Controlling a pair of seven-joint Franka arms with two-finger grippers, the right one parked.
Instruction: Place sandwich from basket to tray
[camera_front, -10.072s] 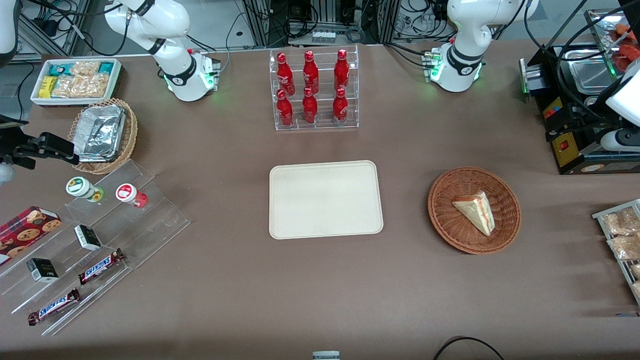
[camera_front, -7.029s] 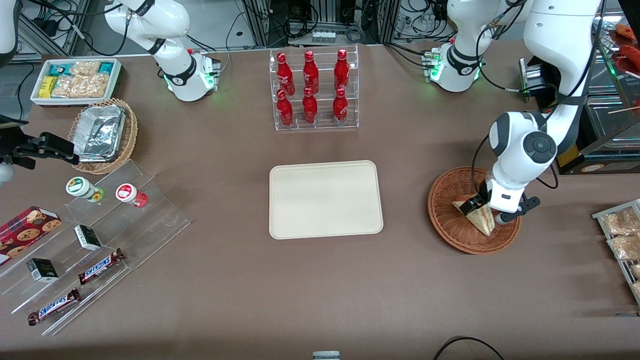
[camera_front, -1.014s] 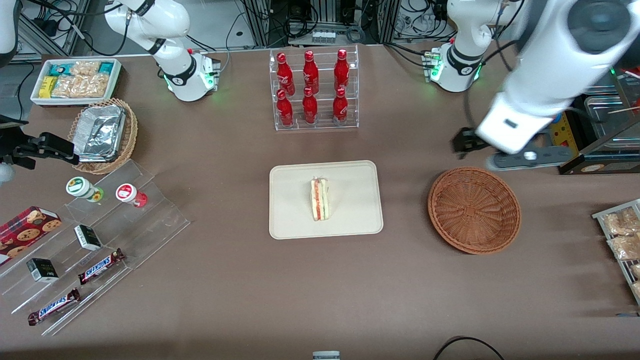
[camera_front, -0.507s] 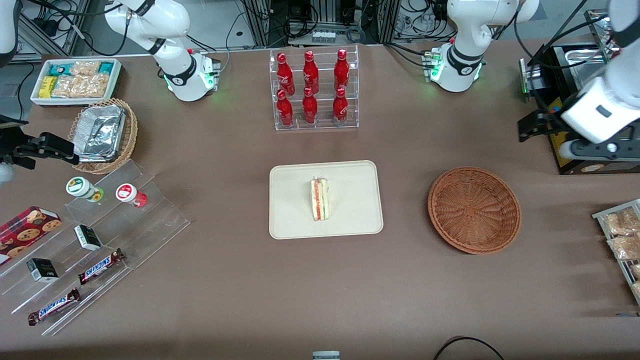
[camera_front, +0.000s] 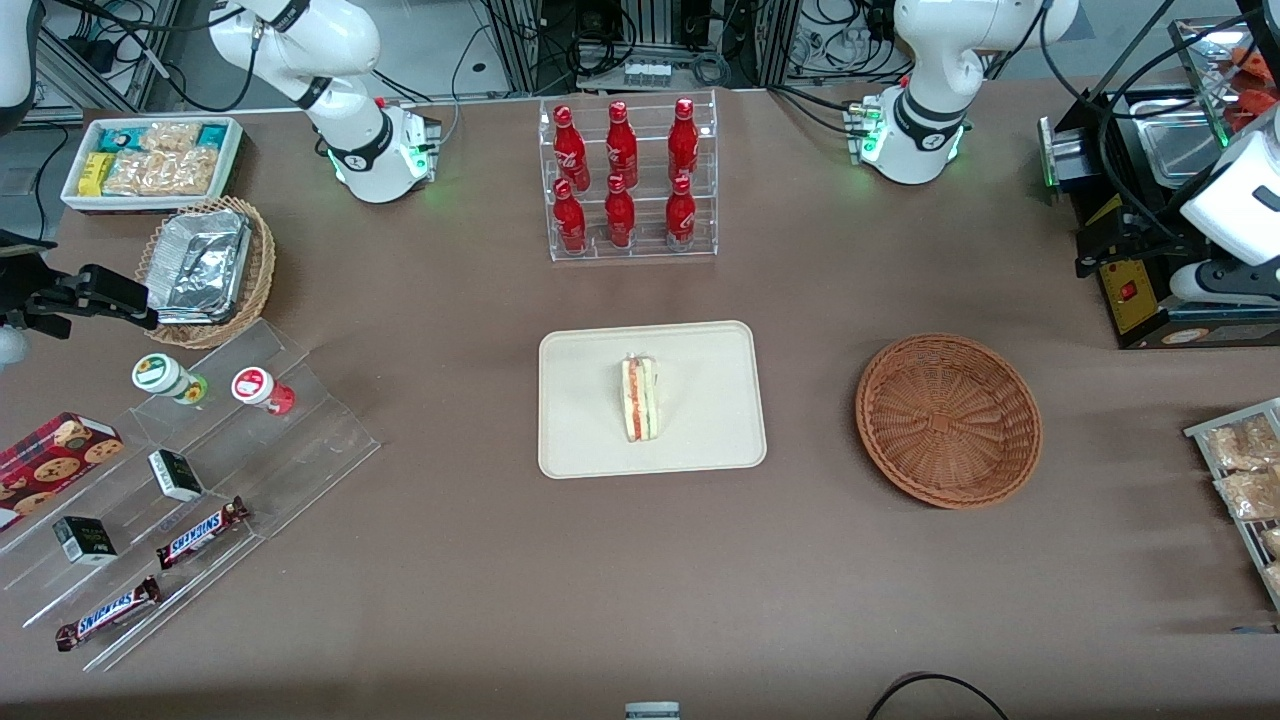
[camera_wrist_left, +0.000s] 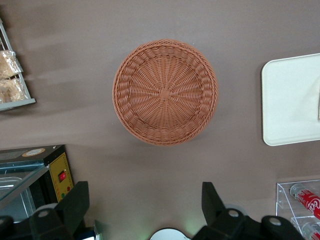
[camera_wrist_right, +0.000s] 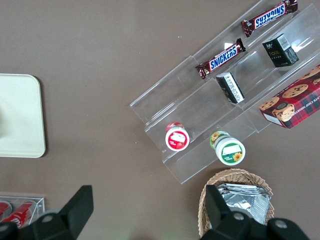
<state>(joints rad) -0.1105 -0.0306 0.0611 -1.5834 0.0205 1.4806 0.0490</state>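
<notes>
Desk (camera_front: 480, 560): brown, fills the frame
Sandwich (camera_front: 640, 399): on tray (camera_front: 710, 440), frame middle
Basket (camera_front: 948, 420): empty
End effector (camera_wrist_left: 145, 210): wide open, far right edge

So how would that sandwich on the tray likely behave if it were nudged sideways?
The sandwich stands on a narrow edge, filling layers upward, so it would probably tip over. Its clear wrap might slide on the smooth tray. The bread likely squashes easily. The gripper is open, high over the table by the basket.
</notes>
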